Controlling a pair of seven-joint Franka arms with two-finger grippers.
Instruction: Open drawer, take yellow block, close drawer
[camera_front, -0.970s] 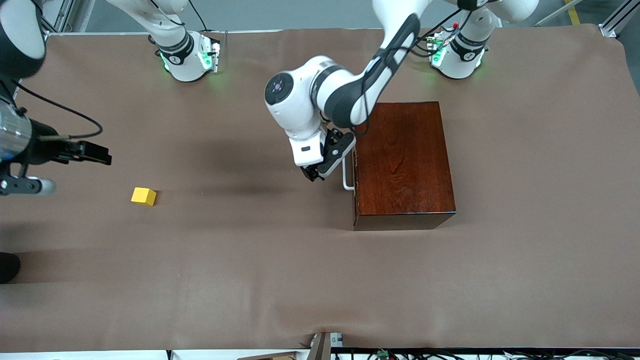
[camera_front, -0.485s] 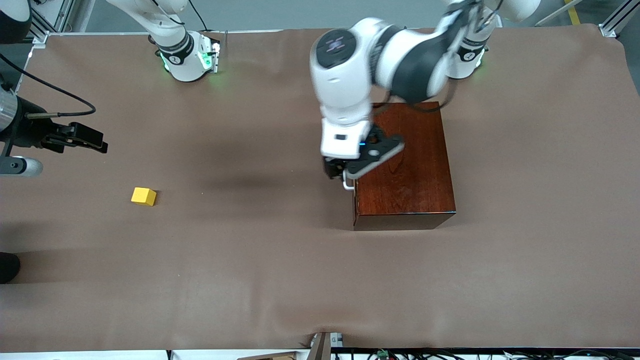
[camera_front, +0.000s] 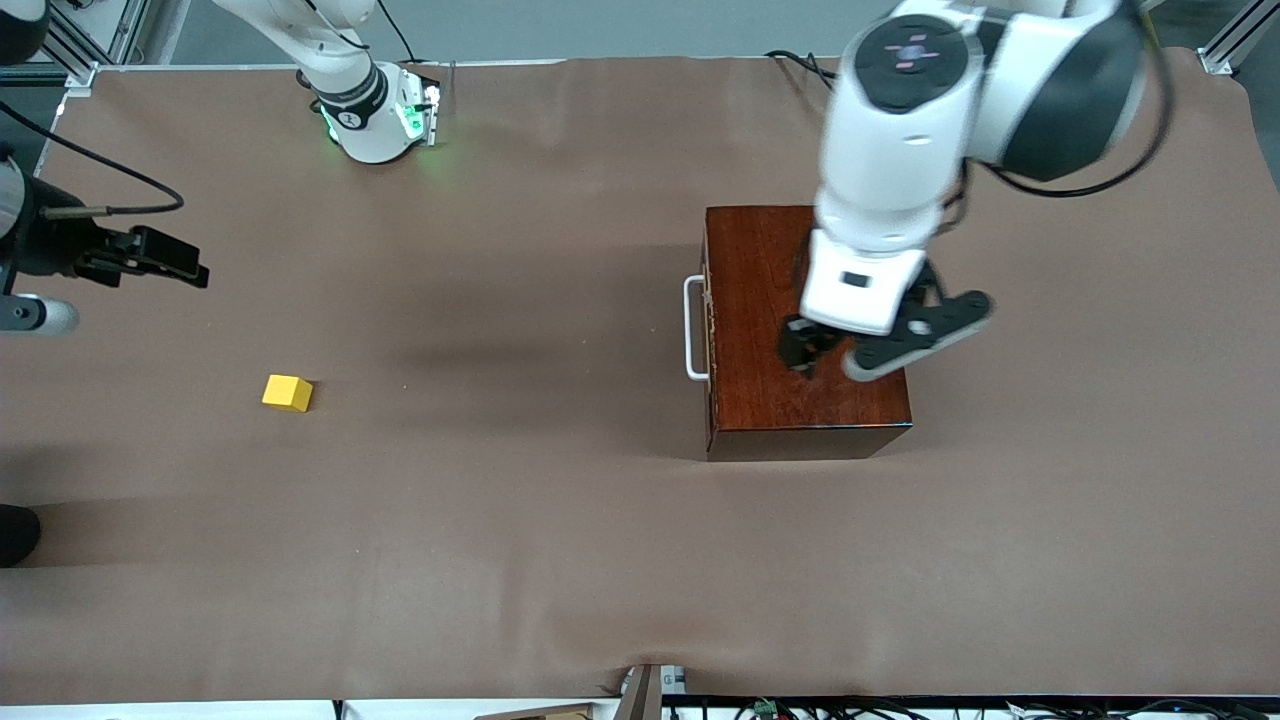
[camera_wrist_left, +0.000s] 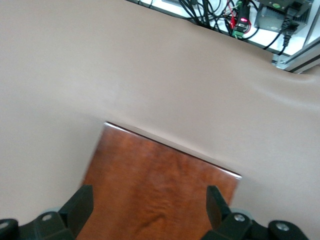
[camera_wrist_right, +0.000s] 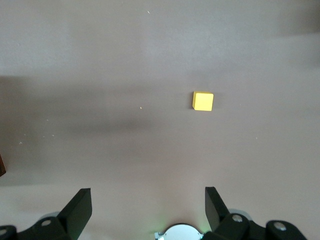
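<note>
The dark reddish-brown wooden box (camera_front: 770, 260) has its drawer pushed in, and the white bar handle (camera_front: 692, 330) faces the right arm's end of the table. My left gripper (camera_front: 815, 352) hangs open and empty over the box's top (camera_wrist_left: 160, 170). The yellow block (camera_front: 287, 392) lies on the brown table cover toward the right arm's end, well apart from the box. My right gripper (camera_front: 160, 263) is up in the air at that end, open and empty (camera_wrist_right: 147, 200), with the yellow block (camera_wrist_right: 203, 101) on the cover below it.
A brown cover (camera_front: 520, 520) spreads over the whole table. The right arm's base (camera_front: 375, 115) stands along the edge farthest from the front camera. Cables and electronics (camera_wrist_left: 240, 20) sit past the table's edge.
My left arm has swung away from the drawer handle, up and over the box top. The right gripper has drifted a little toward the arms' bases. Block and drawer are unchanged.
</note>
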